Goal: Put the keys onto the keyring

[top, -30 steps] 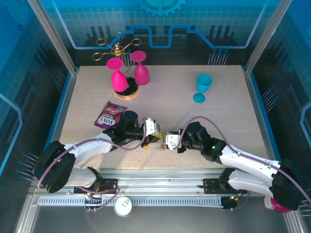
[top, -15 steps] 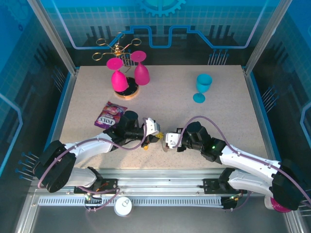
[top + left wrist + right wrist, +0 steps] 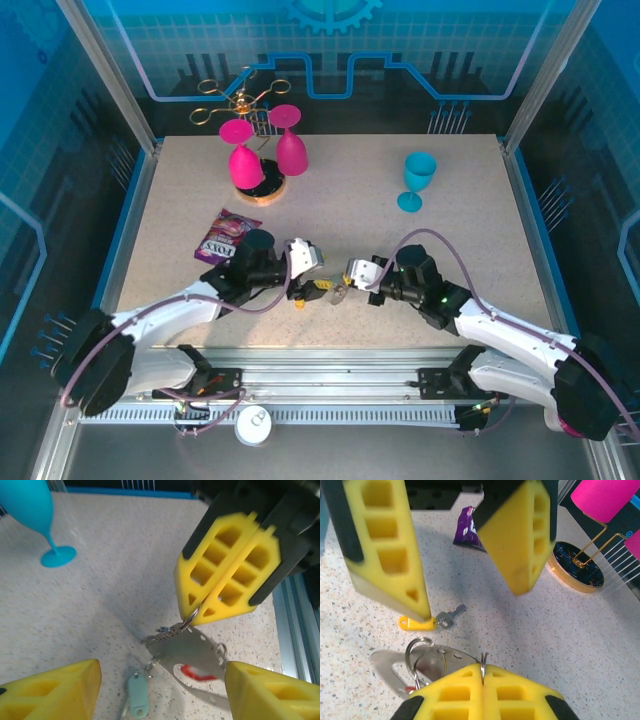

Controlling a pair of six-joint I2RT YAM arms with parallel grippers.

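My right gripper (image 3: pixel 482 667) is shut on a small metal ring of the keyring (image 3: pixel 420 660), a grey metal loop with a red tag hanging just above the table. In the left wrist view the keyring (image 3: pixel 195 655) hangs below the right gripper (image 3: pixel 197 615). The teal-headed key (image 3: pixel 136 695) lies at the keyring's lower corner; I cannot tell whether it is joined. My left gripper (image 3: pixel 161 670) stands open around this spot, holding nothing. The orange-yellow-headed key (image 3: pixel 417 623) lies flat on the table by one left fingertip (image 3: pixel 420 607). From above, both grippers (image 3: pixel 312 283) (image 3: pixel 352 275) face each other.
A teal goblet (image 3: pixel 418 180) stands at the back right. Two pink glasses hang on a gold rack (image 3: pixel 265 150) at the back left. A purple packet (image 3: pixel 225 237) lies beside the left arm. The table's front edge and metal rail run close to the grippers.
My left gripper has opened and risen slightly. The right gripper closed on the keyring's small ring and shifted slightly away.
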